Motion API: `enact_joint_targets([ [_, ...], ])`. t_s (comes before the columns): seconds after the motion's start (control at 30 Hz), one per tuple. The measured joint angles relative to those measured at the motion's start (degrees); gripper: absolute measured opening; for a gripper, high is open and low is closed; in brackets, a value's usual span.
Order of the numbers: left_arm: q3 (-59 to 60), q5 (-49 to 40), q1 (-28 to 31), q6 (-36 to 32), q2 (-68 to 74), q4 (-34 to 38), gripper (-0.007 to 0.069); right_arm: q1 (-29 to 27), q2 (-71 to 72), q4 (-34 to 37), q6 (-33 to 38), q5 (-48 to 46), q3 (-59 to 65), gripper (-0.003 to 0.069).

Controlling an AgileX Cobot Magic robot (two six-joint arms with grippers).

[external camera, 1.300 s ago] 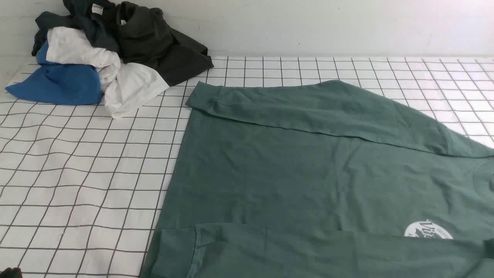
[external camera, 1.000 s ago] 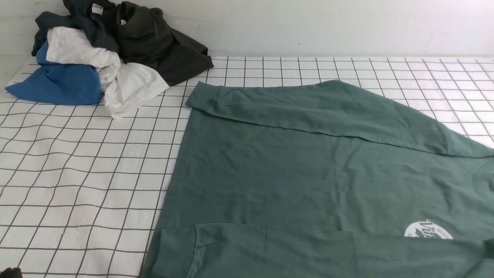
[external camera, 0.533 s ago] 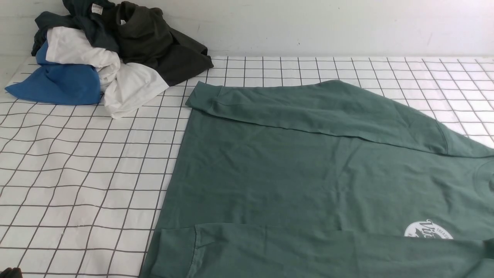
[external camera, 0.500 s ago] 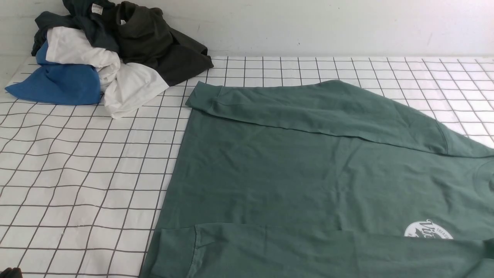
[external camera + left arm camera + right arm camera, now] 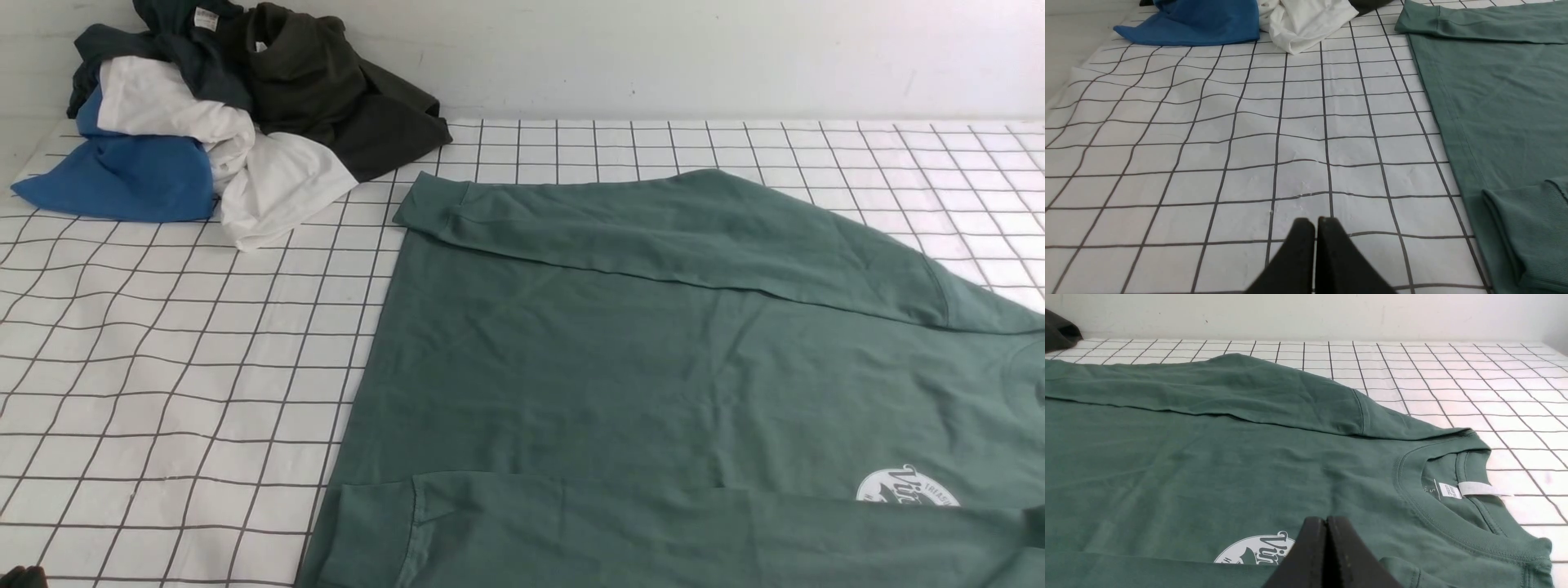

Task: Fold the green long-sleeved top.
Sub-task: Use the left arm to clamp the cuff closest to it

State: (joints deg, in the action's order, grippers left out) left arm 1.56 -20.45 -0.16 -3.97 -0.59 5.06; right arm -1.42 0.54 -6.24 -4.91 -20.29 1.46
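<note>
Gridded bench (image 5: pixel 163 367) fills frame. Green long-sleeved top (image 5: pixel 612 367) lies flat across centre and right of front view, sleeves laid along its upper and lower edges. Clothes pile (image 5: pixel 204 106) upper left: blue, white, dark. Left end effector (image 5: pixel 1314 223): fingers pressed together, empty, over bare grid beside top's hem. Right end effector (image 5: pixel 1327 520): together, empty, over chest by white logo (image 5: pixel 906 487).

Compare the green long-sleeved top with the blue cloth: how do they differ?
The green long-sleeved top lies spread flat; the blue cloth is bunched. The top lies apart; the cloth sits heaped with a white garment and dark garments. Both rest on the checked sheet.
</note>
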Motion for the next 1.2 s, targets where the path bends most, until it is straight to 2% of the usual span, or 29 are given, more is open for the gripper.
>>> enact_joint_targets([
  [0.17,0.0,0.0,0.0,-1.2,0.0,-1.1,-0.0007,0.0,0.0,0.0,-2.3,0.0,0.0,-0.0015],
  [0.3,0.0,0.0,0.0,-2.7,0.0,-5.1,-0.0007,0.0,0.0,0.1,-3.7,0.0,0.0,-0.0015],
  [0.57,0.0,0.1,0.0,-2.3,0.0,-4.4,-0.0007,0.0,0.0,2.6,-4.0,0.0,0.0,-0.0015],
  [0.63,0.0,0.8,0.0,-0.5,0.0,-1.6,-0.0007,0.0,0.0,4.4,-4.6,0.0,0.0,-0.0015],
  [0.77,0.1,5.8,0.0,15.8,0.0,22.0,-0.0007,0.0,0.0,22.5,-12.8,-0.1,0.0,-0.0015],
  [0.83,0.1,7.4,0.0,21.9,0.0,33.3,-0.0007,0.0,0.0,33.3,-17.9,-0.3,0.1,-0.0015],
  [0.87,0.1,8.0,0.0,24.1,0.0,40.1,-0.0007,0.0,0.0,40.8,-20.6,-0.6,0.1,-0.0015],
  [0.9,0.1,8.4,0.0,25.0,0.0,43.5,-0.0007,0.0,0.0,44.4,-21.8,-0.5,0.0,-0.0015],
  [1.0,0.1,8.6,0.0,24.6,0.0,47.7,-0.0007,0.0,0.0,51.1,-22.5,-0.1,-0.1,-0.0015],
  [1.2,0.0,8.4,0.0,19.3,0.0,49.0,-0.0007,0.0,0.0,52.8,-16.5,0.7,-0.1,-0.0015],
])
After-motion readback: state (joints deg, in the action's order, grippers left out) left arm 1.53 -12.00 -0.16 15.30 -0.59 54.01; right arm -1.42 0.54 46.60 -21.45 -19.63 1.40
